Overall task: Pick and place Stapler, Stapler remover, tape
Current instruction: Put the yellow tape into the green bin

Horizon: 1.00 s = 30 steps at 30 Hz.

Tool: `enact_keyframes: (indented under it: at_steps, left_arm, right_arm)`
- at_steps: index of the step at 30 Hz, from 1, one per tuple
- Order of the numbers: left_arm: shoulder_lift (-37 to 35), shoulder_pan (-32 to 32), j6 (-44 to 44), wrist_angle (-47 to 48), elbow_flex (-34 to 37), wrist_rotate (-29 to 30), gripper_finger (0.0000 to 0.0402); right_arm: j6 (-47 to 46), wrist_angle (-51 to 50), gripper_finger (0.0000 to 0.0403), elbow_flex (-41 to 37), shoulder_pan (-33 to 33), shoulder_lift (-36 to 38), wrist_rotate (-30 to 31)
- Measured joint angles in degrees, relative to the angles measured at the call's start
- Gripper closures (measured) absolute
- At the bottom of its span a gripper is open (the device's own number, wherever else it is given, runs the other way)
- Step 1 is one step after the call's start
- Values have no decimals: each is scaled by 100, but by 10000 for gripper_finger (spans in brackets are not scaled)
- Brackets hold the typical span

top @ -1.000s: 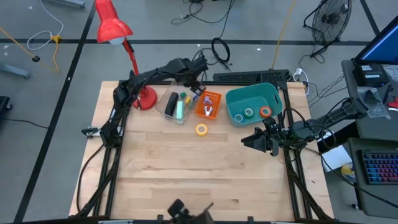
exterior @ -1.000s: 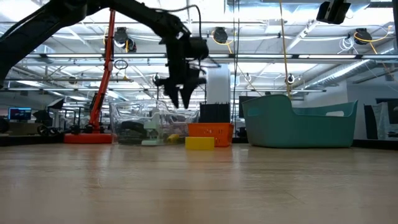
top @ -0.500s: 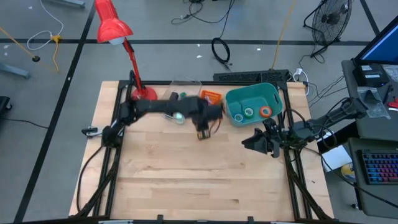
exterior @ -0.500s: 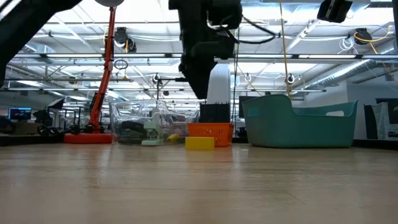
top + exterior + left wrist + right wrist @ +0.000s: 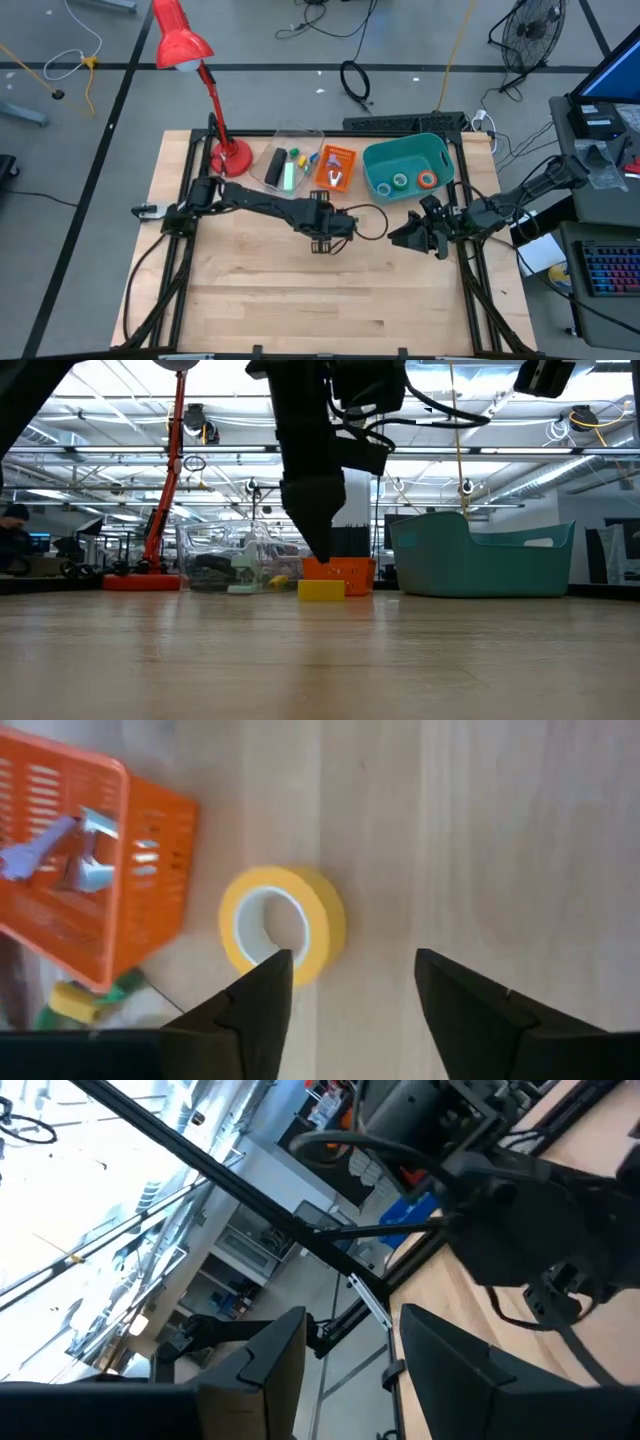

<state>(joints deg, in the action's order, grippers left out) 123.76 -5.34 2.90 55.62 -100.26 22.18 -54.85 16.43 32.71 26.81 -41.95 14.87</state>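
The left end effector (image 5: 345, 990) hangs over the middle of the wooden worktop (image 5: 260, 290), fingers apart, above the yellow tape roll (image 5: 283, 925). That ring lies flat, hole upward, pale core showing, just beside the orange mesh basket (image 5: 85, 870) with its metal staple remover (image 5: 75, 850). Behind stand a clear plastic container (image 5: 285, 165), a red desk lamp (image 5: 185, 45) and a teal bin (image 5: 405, 165) holding the blue tape roll (image 5: 384, 186), green tape roll (image 5: 401, 181) and orange tape roll (image 5: 427, 180). The right end effector (image 5: 405, 232) waits at the worktop's right edge, fingers apart.
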Motion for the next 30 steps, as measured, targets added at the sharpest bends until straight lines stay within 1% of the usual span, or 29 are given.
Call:
enact_keyframes:
  at_steps: [2,4,11,15,19,23,30]
  left_arm:
    - [0,43,-3,-172,44,51,176]
    - [0,142,-22,-288,103,-21,168]
    - [0,649,87,-308,386,-493,163]
    - [0,880,62,-354,444,-945,163]
    - [0,930,-52,-585,453,-1017,163]
    - [0,932,-88,-795,453,-1219,163]
    - [288,879,-17,-899,447,-1550,163]
  right_arm:
    - [-20,-5,245,0,0,-37,0]
    - [-20,3,245,0,0,-72,0]
    - [-5,4,245,0,97,-178,2]
    - [-2,3,245,0,151,-212,15]
    - [-2,2,245,0,150,-214,26]
    - [-2,2,245,0,149,-214,28]
    - [-2,5,245,0,149,-214,46]
